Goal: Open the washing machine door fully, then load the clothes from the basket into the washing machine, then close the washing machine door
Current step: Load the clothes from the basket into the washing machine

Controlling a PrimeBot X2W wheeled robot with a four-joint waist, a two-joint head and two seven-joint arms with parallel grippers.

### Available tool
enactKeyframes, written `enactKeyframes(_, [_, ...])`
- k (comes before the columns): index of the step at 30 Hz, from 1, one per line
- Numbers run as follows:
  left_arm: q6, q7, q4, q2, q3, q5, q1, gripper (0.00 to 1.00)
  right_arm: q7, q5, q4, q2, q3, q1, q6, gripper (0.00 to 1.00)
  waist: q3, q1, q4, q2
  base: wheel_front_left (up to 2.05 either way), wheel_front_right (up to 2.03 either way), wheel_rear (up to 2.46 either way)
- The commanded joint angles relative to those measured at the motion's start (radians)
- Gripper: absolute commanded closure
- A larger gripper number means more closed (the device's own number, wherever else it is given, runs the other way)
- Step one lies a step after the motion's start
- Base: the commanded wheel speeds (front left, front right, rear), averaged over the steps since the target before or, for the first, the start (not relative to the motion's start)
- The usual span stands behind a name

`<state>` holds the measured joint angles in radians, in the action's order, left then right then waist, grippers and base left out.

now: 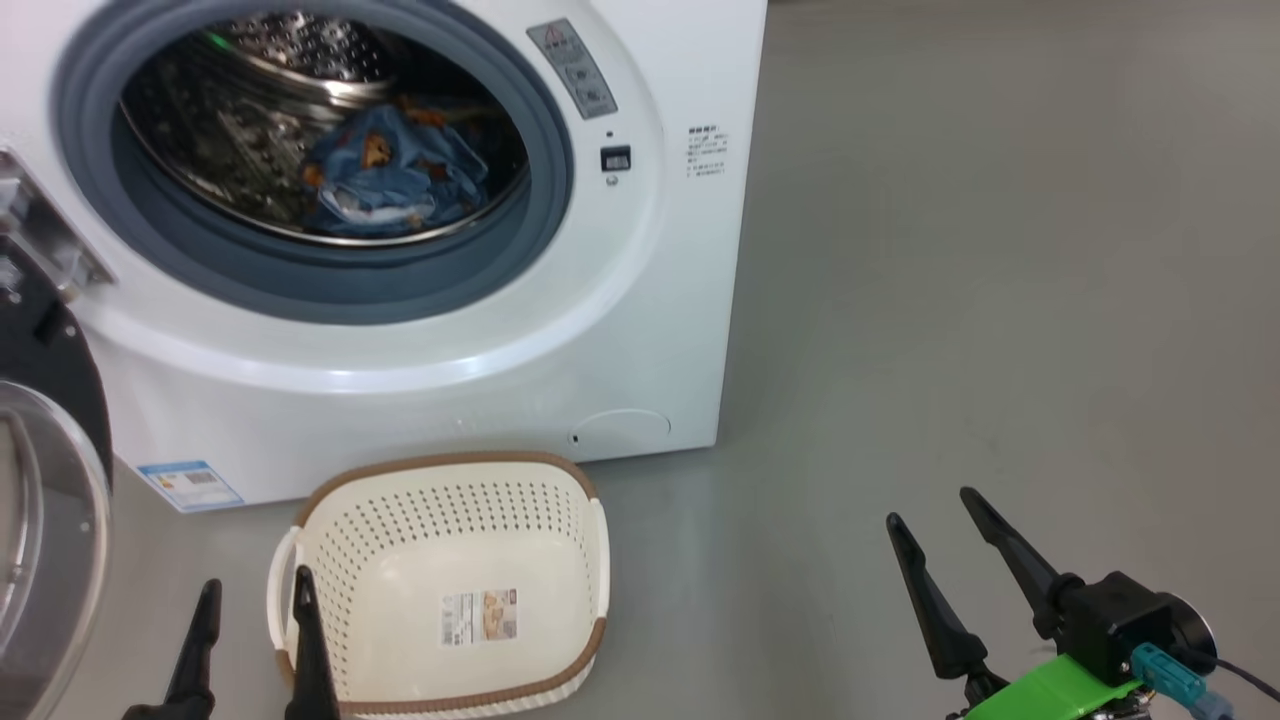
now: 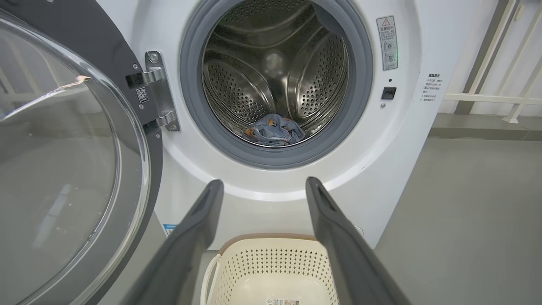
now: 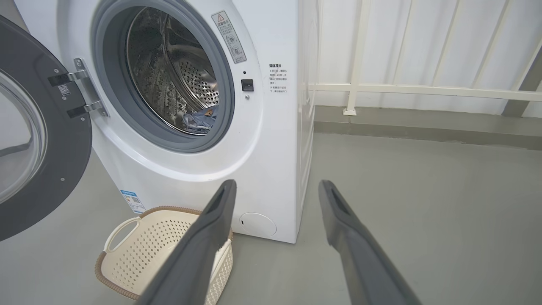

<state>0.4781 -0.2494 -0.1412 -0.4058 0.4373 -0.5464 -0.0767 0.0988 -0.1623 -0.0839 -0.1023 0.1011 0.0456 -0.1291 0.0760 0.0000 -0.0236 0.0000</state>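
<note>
The white washing machine (image 1: 620,330) stands with its door (image 1: 45,500) swung wide open to the left. The blue printed clothes (image 1: 395,170) lie inside the steel drum, also seen as clothes (image 2: 273,130) and clothes (image 3: 201,120). On the floor before the machine sits the cream basket (image 1: 350,560) with nothing in it but its label. My left gripper (image 1: 255,585) is open at the basket's left rim. My right gripper (image 1: 930,505) is open over the bare floor to the right. In the wrist views the left gripper (image 2: 261,183) and right gripper (image 3: 277,184) show wide gaps.
Grey floor (image 1: 1000,250) spreads to the right of the machine. A white railing (image 3: 423,89) runs along the wall behind. The open door's glass bowl (image 2: 51,169) bulges close on the left. A round flap (image 1: 620,428) sits low on the machine front.
</note>
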Motion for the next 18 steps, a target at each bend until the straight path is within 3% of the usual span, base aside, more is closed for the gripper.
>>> enactKeyframes(1, [-0.005, -0.012, -0.016, -0.019, -0.043, 0.012, 0.022, 0.00, -0.001, 0.008, -0.032, -0.004, 0.019, -0.002, -0.002, 0.00, -0.020, 0.0000, 0.002, 0.0000, 0.00, 0.00, 0.00])
enactKeyframes(18, [-0.017, -0.010, -0.002, -0.034, -0.048, 0.018, 0.005, 0.00, -0.019, 0.018, -0.059, 0.011, 0.002, 0.036, -0.002, 0.00, -0.056, 0.0000, -0.006, 0.0000, 0.00, 0.00, 0.00])
